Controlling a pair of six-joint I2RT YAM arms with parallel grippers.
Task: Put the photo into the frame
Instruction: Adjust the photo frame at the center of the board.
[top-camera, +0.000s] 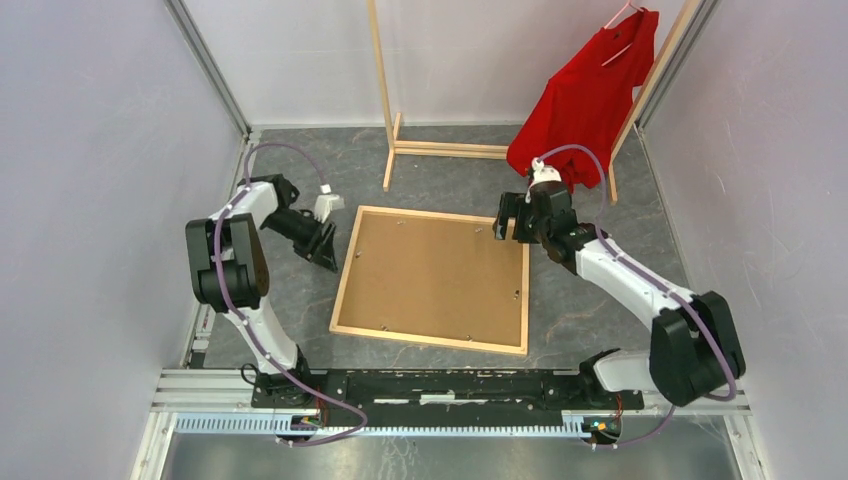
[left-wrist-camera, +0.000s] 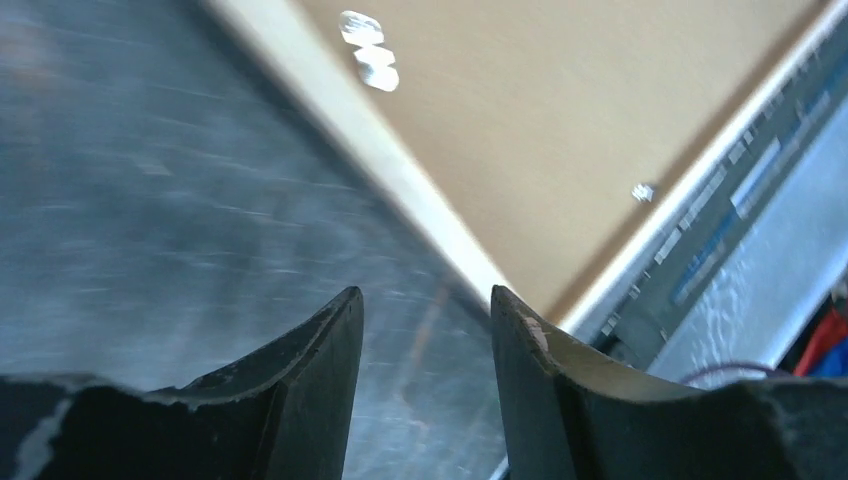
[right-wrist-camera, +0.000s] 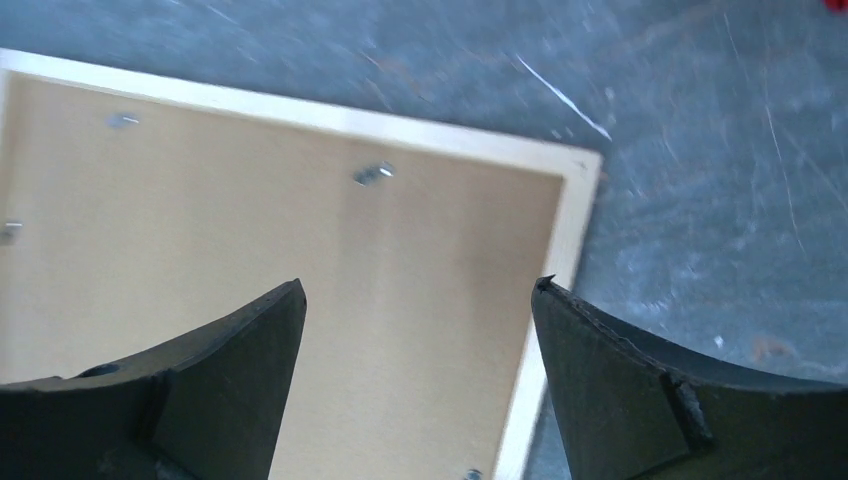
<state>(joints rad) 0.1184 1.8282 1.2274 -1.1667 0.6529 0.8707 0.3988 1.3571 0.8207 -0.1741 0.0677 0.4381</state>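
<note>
The frame (top-camera: 430, 340) lies flat on the surface (top-camera: 580, 325), roughly midway between the two arms, with its back facing up. It holds a brown board (top-camera: 435, 275) that fills the opening from rail to rail. Small metal tabs (right-wrist-camera: 372, 173) sit along the inner edge of the rails, over the board's margin. The photo is not visible in any view, and I cannot tell whether it lies under the board.

The left fingers (left-wrist-camera: 330, 340) are partly open, with a moderate gap between them and nothing in it. In the top view they are just beside the frame's left rail, near its middle. In the left wrist view their tips are over bare surface, with the pale rail running alongside. I cannot tell whether they touch the surface.

The right fingers (right-wrist-camera: 270, 330) are spread wide and hold nothing. They are at the frame's far-right corner. In the right wrist view one finger is over the board and the other is over the surface outside the frame, so the right rail lies between them. They appear to be above the wood, not on it, though I cannot tell for certain.

Behind the frame stands a wooden rack (top-camera: 385, 100), with a red shirt (top-camera: 585, 100) hanging from it at the right.
</note>
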